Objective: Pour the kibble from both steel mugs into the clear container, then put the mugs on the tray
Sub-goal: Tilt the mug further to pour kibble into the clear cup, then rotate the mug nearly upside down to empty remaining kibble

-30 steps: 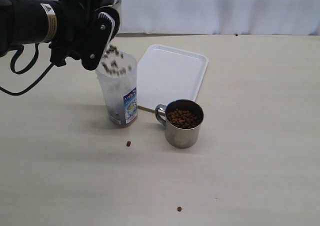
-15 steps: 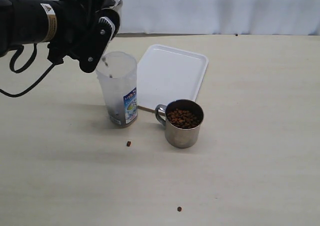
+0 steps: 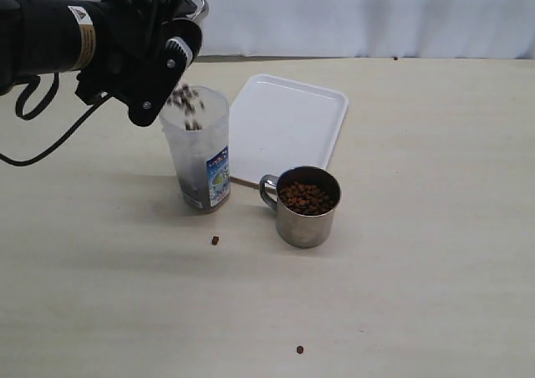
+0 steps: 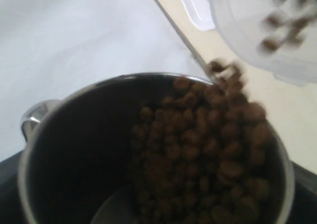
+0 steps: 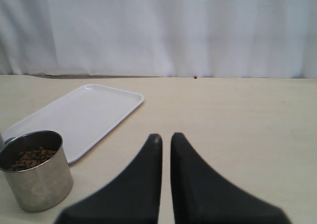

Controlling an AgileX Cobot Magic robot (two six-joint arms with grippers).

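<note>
Exterior view, left to right. The left gripper clasps the tilted mug, its fingers spread wide around the steel body. The mug's lip is above the mouth of the clear container. Kibble is falling into the container, and a shallow layer lies at its bottom. Stray pellets lie on the table in front of it. The tray lies bare just behind and to the right. The standing mug, full, waits beside the tray's near edge. In its wrist view the right gripper hangs idle with its fingers pressed together. The left wrist view shows a good heap in the tilted mug, so the pour looks only partly done. Deepen the tilt gradually with the lip centred over the narrow mouth, or more pellets may bounce out.
</note>
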